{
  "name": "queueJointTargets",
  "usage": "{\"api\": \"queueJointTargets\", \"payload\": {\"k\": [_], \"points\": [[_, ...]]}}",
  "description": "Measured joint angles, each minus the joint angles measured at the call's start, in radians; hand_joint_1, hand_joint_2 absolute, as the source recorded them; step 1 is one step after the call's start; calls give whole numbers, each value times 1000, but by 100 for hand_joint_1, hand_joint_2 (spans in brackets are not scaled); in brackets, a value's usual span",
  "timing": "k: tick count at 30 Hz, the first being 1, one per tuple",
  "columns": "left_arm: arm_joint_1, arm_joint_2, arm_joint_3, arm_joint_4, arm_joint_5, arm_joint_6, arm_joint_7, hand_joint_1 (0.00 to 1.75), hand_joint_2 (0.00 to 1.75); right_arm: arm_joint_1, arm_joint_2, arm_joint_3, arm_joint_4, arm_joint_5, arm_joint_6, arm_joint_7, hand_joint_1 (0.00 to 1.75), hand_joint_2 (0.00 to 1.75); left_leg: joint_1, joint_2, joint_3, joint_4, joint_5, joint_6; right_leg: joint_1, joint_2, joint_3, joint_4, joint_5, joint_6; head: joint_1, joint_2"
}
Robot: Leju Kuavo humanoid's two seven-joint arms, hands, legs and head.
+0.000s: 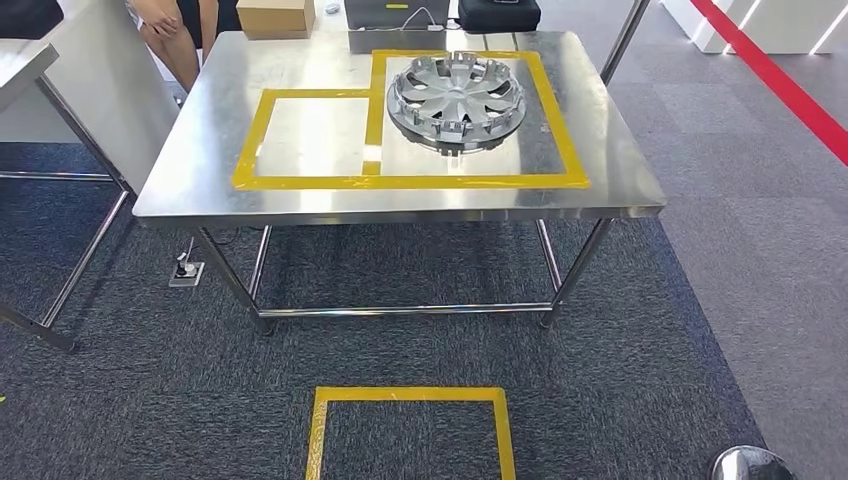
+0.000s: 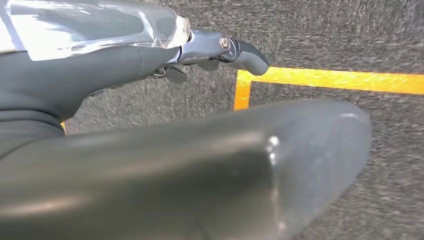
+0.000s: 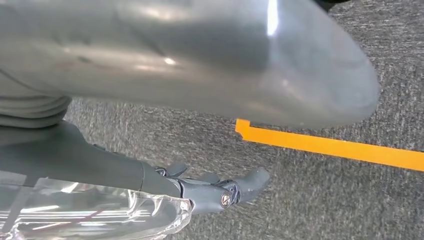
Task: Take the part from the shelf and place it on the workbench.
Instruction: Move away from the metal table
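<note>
Yellow floor square (image 1: 410, 430) sits at bottom centre of the head view, table (image 1: 200, 185) beyond it. Part, a silver wheel cover (image 1: 457, 100), lies inside the larger yellow tape frame (image 1: 555, 120), upper centre of frame. Left hand (image 2: 220, 50) and right hand (image 3: 220, 192) hang over carpet, fingers loosely extended, holding nothing; placement looks done, so keep both arms clear of the table edge.

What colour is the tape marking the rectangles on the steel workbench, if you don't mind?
Yellow; the tape shows best in the head view.
</note>
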Motion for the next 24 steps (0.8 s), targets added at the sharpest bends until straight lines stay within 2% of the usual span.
{"api": "queueJointTargets", "payload": {"k": [1, 2, 3, 4, 5, 6, 7, 8, 10, 11, 12, 13, 14, 15, 16, 17, 18, 19, 20, 21, 22, 23, 24], "points": [[0, 0, -1, 0, -1, -1, 0, 0, 0, 0, 0, 0, 0, 0, 1, -2, 0, 0, -4, 1, -12, 2, 9, 1, 0, 0, 1, 38, -4, -2, 0, 0], [-1, 0, -2, 0, -2, -2, -1, 0, 0, 0, 0, 0, 0, 0, 1, -3, 0, 0, -6, 2, -24, 6, 18, 2, 1, 1, 21, 38, 13, -6, 0, 0], [-1, 0, -3, 0, -2, -2, -1, 0, 0, 0, 1, 0, 0, 0, 2, -4, 0, 0, -9, 2, -35, 11, 24, 1, 3, 1, 59, -3, 41, -12, 0, 0], [-1, 0, -3, 0, -2, -2, -1, 0, 0, 0, 1, 0, 1, 0, 2, -4, 0, 0, -10, 2, -44, 17, 28, 1, 6, 2, 112, -76, 67, -21, 1, 0], [-2, 0, -3, 0, -3, -2, -1, 0, 0, -1, 1, 0, 1, 0, 3, -4, 0, 0, -12, 2, -53, 23, 32, -1, 9, 3, 165, -156, 79, -28, 0, 0], [-2, -1, -3, 1, -3, -2, -1, 0, 0, -1, 1, 0, 1, 0, 3, -4, 0, 0, -13, 3, -60, 28, 36, -5, 12, 3, 205, -221, 82, -34, 0, 0], [-3, -2, -3, 1, -3, -3, -1, 0, 0, -2, 1, 0, 1, 0, 4, -4, 0, 0, -12, 4, -65, 32, 41, -10, 15, 4, 227, -262, 77, -39, 0, 0], [-4, -2, -3, 2, -4, -2, -1, 0, 0, -2, 1, 0, 1, 0, 4, -4, 0, 0, -12, 4, -70, 34, 47, -16, 18, 4, 233, -277, 73, -40, 0, 0], [-4, -2, -3, 3, -5, -2, 1, 0, 0, -2, 2, -1, 3, 0, 4, -3, 0, 0, -12, 1, -82, 39, 49, -28, 14, 3, 224, -290, 80, -47, 0, 0], [-4, -2, -3, 4, -6, -2, 2, 0, 0, -3, 3, -1, 3, 0, 5, -2, 0, 0, -12, -2, -90, 53, 32, -35, 10, 2, 216, -295, 86, -52, -2, 0], [-4, -2, -3, 4, -6, -2, 4, 0, 0, -4, 4, -1, 4, 0, 7, -1, 0, 0, -10, -5, -104, 85, -3, -42, 7, 1, 206, -300, 94, -58, -5, 0], [-4, -2, -3, 5, -6, -2, 5, 0, 0, -5, 4, -2, 4, 0, 9, -1, 0, 0, -6, -7, -121, 137, -51, -50, 6, 0, 194, -298, 103, -61, -8, 0], [-4, -3, -3, 5, -6, -2, 5, 0, 0, -5, 5, -2, 4, -1, 10, -1, 0, 0, -1, -8, -139, 201, -98, -56, 6, -1, 181, -296, 113, -63, -10, 0], [-4, -3, -3, 5, -6, -2, 6, 0, 0, -5, 6, -2, 4, -2, 11, -1, 0, 0, 3, -8, -155, 265, -130, -60, 6, -2, 166, -293, 122, -62, -10, 0], [-3, -3, -3, 5, -6, -2, 6, 0, 0, -5, 6, -2, 4, -2, 12, -1, 0, 0, 6, -8, -160, 310, -138, -64, 6, -3, 151, -289, 131, -61, -10, 0], [-3, -3, -3, 5, -6, -2, 6, 0, 0, -5, 6, -2, 4, -3, 12, -1, 0, 0, 9, -8, -151, 323, -121, -66, 5, -4, 135, -282, 139, -59, -10, 0], [-4, -2, -3, 5, -6, -2, 6, 0, 0, -5, 7, -2, 4, -3, 13, -1, 0, 0, 12, -8, -125, 301, -88, -67, 4, -5, 119, -275, 146, -56, -10, 0], [-4, -2, -3, 5, -6, -2, 6, 0, 0, -5, 7, -2, 4, -3, 14, -1, 0, 0, 15, -8, -81, 246, -56, -68, 3, -5, 104, -266, 154, -53, -10, 0], [-6, -2, -3, 5, -6, -1, 6, 0, 0, -5, 7, -2, 4, -3, 18, -1, 0, 0, 17, -8, -27, 170, -41, -69, 4, -5, 90, -258, 161, -48, -11, 0], [-8, -2, -3, 5, -6, -1, 7, 0, 0, -5, 8, -2, 4, -3, 23, -1, 0, 0, 16, -10, 20, 97, -42, -66, 4, -4, 81, -252, 168, -42, -10, 0], [-9, -2, -3, 5, -5, 0, 7, 0, 0, -6, 8, -2, 4, -3, 30, -1, 0, 0, 14, -11, 50, 45, -50, -62, 5, -5, 75, -249, 177, -35, -10, 0], [-10, -2, -3, 5, -3, 0, 7, 0, 0, -6, 7, -2, 4, -3, 38, -1, 0, 0, 11, -13, 61, 17, -60, -56, 5, -5, 72, -249, 186, -28, -11, 0], [-9, -2, -3, 5, -2, 1, 7, 0, 0, -6, 7, -2, 4, -3, 46, -3, 0, 0, 9, -14, 56, 13, -57, -46, 3, -6, 71, -252, 197, -21, -10, 0]]}}
